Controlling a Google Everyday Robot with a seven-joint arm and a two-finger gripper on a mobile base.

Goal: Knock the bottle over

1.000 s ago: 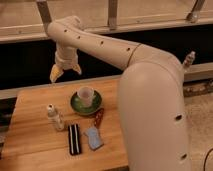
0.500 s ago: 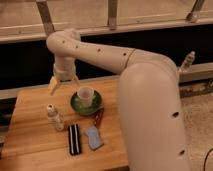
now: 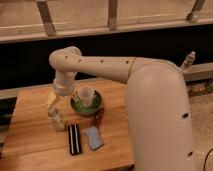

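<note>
The bottle [image 3: 52, 116] is small, slim and whitish with a white cap. It stands upright on the left part of the wooden table [image 3: 30, 135]. My gripper [image 3: 53, 102] hangs from the white arm just above the bottle's cap, pointing down, left of the white cup [image 3: 86, 94]. I cannot tell whether it touches the bottle.
The white cup stands on a green saucer [image 3: 89, 107] at the table's middle. A dark reddish object [image 3: 98, 118], a black oblong bar [image 3: 74, 138] and a blue-grey cloth-like item [image 3: 93, 138] lie nearer the front. A dark wall runs behind the table.
The gripper has moved down and toward the table's front, from well above the table's back left to just over the bottle. The bottle and other objects have not moved.
</note>
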